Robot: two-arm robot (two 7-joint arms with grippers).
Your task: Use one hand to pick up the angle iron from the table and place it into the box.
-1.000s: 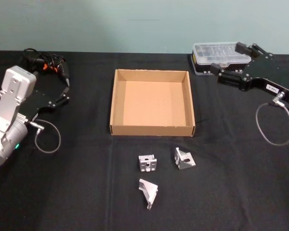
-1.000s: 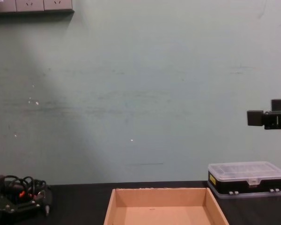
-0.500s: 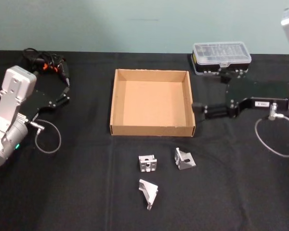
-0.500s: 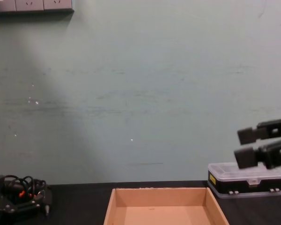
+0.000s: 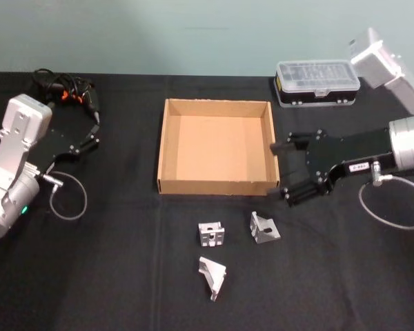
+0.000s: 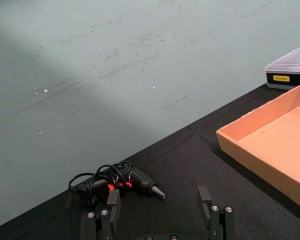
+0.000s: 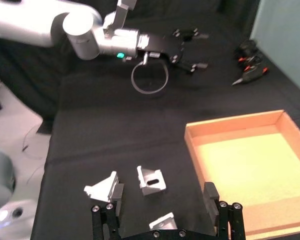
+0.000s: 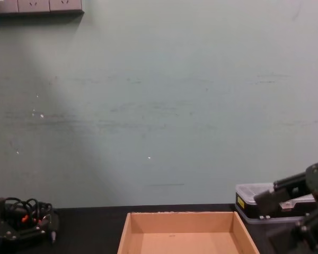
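Three angle irons (image 5: 263, 227) on table (image 5: 124, 276), near right tool (image 5: 283, 173) (spread wide, empty).

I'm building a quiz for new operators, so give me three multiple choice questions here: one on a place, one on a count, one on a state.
1. Where are the angle irons? A on the table before the box; B inside the box; C on a shelf.
2. How many angle irons? A two; B three; C five.
3. The right gripper is: A shut on an iron; B shut on the box wall; C open and empty.
1 A: they lie before its front wall. 2 B: three separate pieces. 3 C: fingers apart, nothing between. The left gripper sits parked at left.
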